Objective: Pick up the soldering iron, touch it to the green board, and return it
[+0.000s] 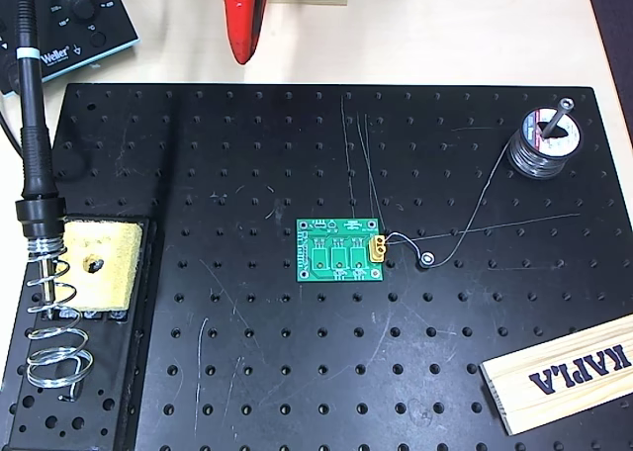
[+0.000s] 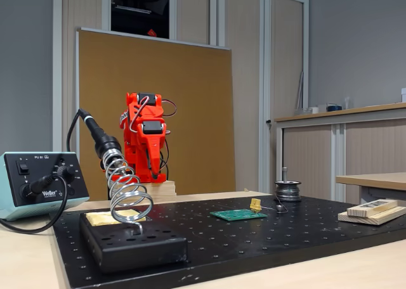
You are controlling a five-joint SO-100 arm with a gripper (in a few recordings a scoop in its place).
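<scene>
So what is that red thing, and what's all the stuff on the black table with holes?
The red thing is a small robot arm. It is folded up at the back and holds nothing; its fingers are closed. One picture looks straight down from above, the other looks from the front, low near the table. On the black board with holes lies a little green board with a yellow plug on one edge. On the left in the overhead view, a soldering iron, a hot pen for melting metal, rests in its spring stand beside a yellow sponge. Its cable runs to a blue control box. There is also a spool of wire and a wooden block.
</scene>
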